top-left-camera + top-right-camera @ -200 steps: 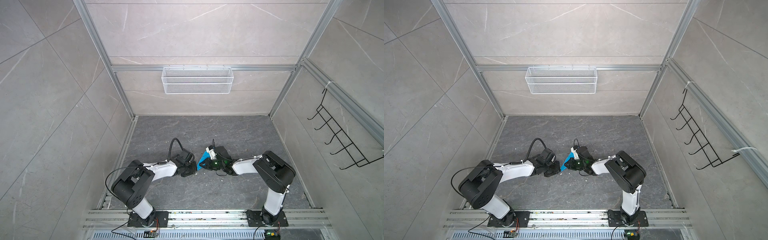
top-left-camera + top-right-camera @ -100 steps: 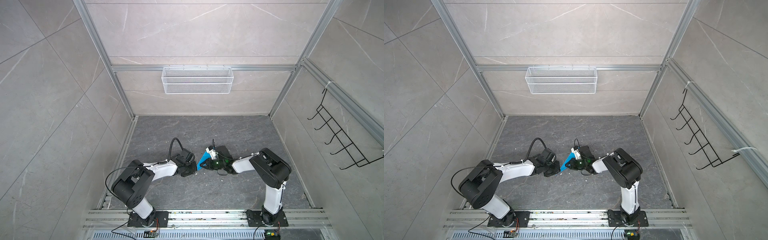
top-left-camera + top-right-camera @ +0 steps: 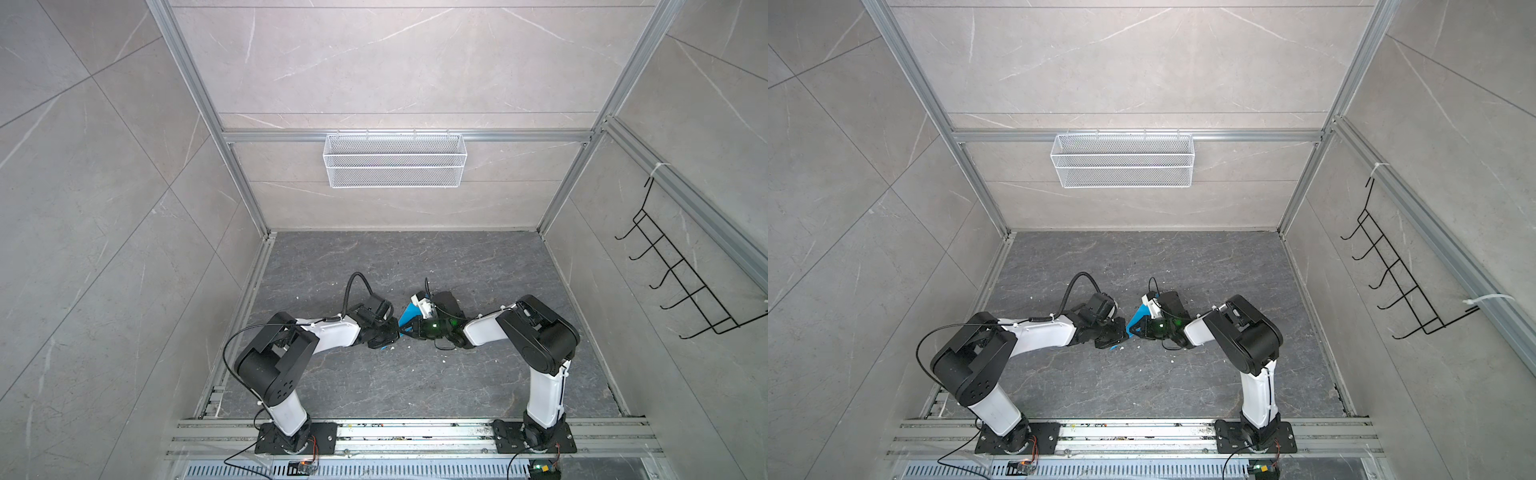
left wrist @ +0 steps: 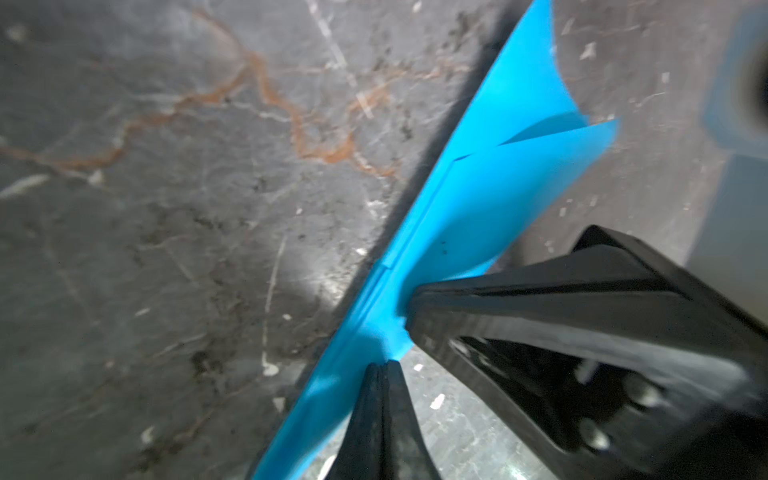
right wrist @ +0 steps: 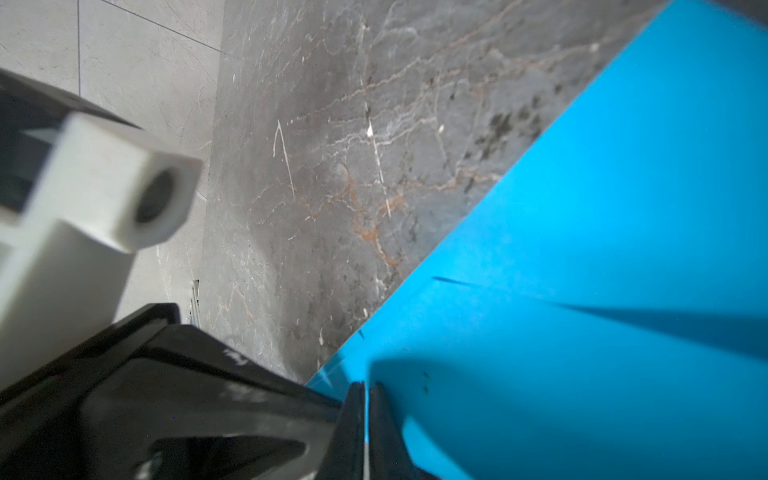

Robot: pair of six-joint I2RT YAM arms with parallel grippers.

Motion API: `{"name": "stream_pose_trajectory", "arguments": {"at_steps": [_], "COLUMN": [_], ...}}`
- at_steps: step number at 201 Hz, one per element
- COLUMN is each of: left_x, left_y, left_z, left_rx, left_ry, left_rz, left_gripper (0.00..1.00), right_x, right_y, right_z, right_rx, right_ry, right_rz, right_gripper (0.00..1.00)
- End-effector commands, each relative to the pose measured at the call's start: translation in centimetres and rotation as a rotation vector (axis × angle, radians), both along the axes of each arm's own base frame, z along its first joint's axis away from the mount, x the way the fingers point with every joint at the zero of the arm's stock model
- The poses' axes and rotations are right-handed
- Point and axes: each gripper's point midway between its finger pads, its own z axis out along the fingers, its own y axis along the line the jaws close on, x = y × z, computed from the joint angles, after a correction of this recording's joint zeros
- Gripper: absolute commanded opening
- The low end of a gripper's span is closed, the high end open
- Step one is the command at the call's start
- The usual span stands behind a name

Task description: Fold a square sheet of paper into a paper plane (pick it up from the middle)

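The bright blue sheet of paper (image 3: 409, 315) (image 3: 1138, 316) is folded into a triangle-like shape with overlapping flaps. It hangs just above the dark floor between both arms. My left gripper (image 3: 397, 333) (image 3: 1124, 331) is shut on one edge of it. In the left wrist view its fingertips (image 4: 382, 366) press together at the paper (image 4: 478, 199). My right gripper (image 3: 410, 330) (image 3: 1136, 330) meets it tip to tip and is shut on the paper too. The right wrist view shows a blue sliver between that gripper's (image 5: 365, 384) fingers, with the paper (image 5: 582, 249) spreading beyond.
A white wire basket (image 3: 395, 160) hangs on the back wall. A black hook rack (image 3: 685, 282) is on the right wall. Aluminium rails (image 3: 395, 432) run along the front, under both arm bases. White crumbs (image 3: 444, 360) dot the marbled floor (image 3: 415, 386).
The right arm's elbow has swung slightly to the left. Both grippers stay closed on the paper; the left one has moved a little to the right.
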Motion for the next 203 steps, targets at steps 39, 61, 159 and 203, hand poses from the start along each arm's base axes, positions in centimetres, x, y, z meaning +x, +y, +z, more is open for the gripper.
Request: {"name": "stream_pose_trajectory", "arguments": {"at_steps": [39,61,159,203], "left_x": [-1.0,-1.3,-1.2,-1.1], "left_y": [3.2,3.5,2.8,2.4], "left_z": [-2.0,-2.4,-1.6,-1.4], "left_rx": [0.173,0.185,0.143,0.133], "left_ry": [0.055,0.068,0.06,0.063], "left_rz": [0.052,0.058,0.044,0.034], "left_gripper": [0.0,0.0,0.0,0.0], "right_x": [0.5,1.9,7.3,7.2], "right_y": [-2.3,-3.5,-9.1,-9.2], "right_z": [-2.1,-1.9,-1.4,1.8], "right_rx": [-0.041,-0.016,0.027,0.058], "right_ry": [0.023,0.019,0.015,-0.086], "right_rz": [-0.026,-0.053,-0.234,-0.209], "right_gripper": [0.1,0.1,0.11,0.12]}}
